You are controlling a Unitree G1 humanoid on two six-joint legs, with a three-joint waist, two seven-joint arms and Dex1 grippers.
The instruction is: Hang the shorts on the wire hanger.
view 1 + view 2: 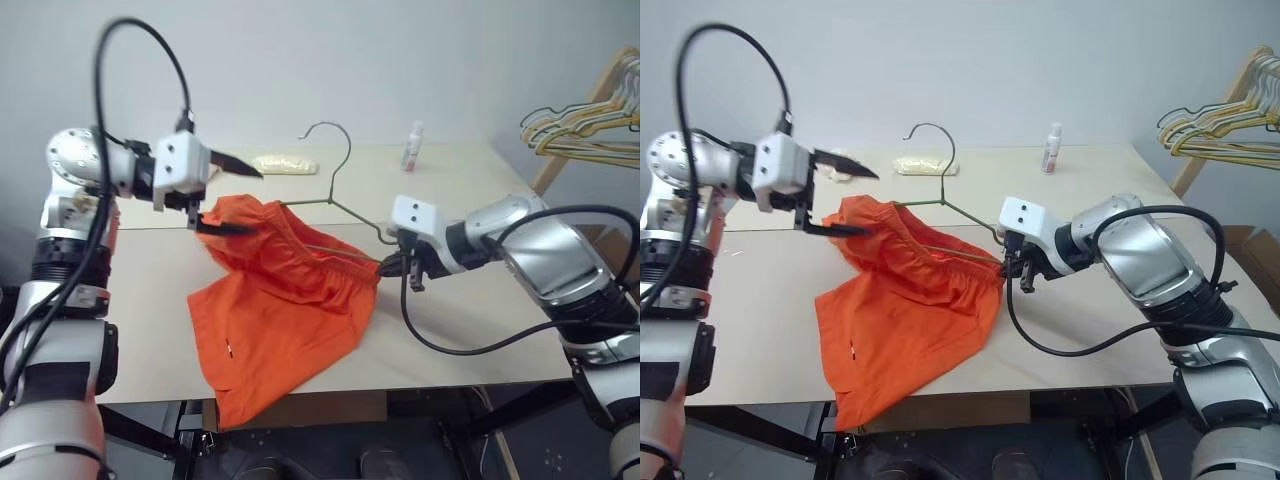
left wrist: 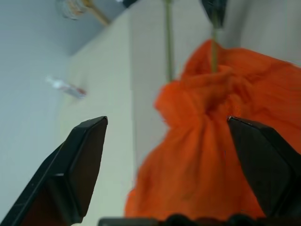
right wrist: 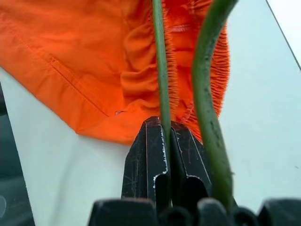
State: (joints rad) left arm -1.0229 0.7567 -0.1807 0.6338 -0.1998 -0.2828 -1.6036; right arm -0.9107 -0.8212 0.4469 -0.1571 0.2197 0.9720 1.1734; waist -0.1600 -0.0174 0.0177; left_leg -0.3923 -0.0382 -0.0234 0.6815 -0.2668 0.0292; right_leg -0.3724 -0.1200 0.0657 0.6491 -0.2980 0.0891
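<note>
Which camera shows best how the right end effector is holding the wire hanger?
The right wrist view: the right end effector is shut on the wire hanger beside the shorts. The head views show this from afar.

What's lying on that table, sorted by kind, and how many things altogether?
Orange shorts: 1
Wire hanger: 1
Small bottle with red label: 1
Pale yellow packet: 1
Total: 4
</note>
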